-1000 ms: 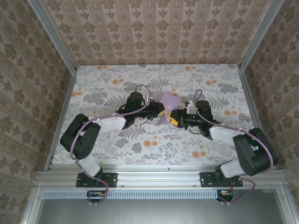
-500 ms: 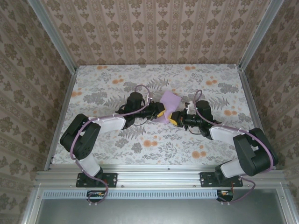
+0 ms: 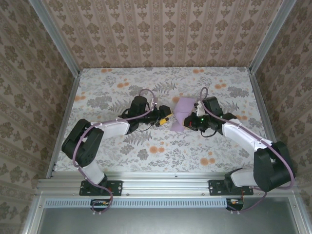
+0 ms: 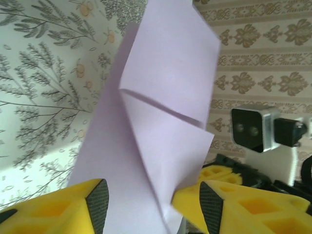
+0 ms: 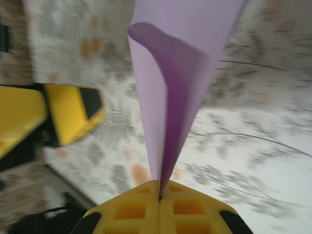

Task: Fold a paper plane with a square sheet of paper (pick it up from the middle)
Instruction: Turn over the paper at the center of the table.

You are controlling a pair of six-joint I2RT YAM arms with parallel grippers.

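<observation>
Partly folded square sheet of paper (image 3: 181,117) held above the tabletop (image 3: 146,161), pinched in the closed right end effector (image 5: 160,197), open left end effector (image 4: 154,207) beside it; most plane folds apparently remain

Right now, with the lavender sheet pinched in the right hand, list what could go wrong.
1. The right hand pinches the square sheet of paper by one end; the sheet curls above the grip and may flop or slip, spoiling its creases.
2. The left hand is open beside the sheet; moving in askew could snag or crumple it.
3. The hands are close; a misstep may bump them.
</observation>
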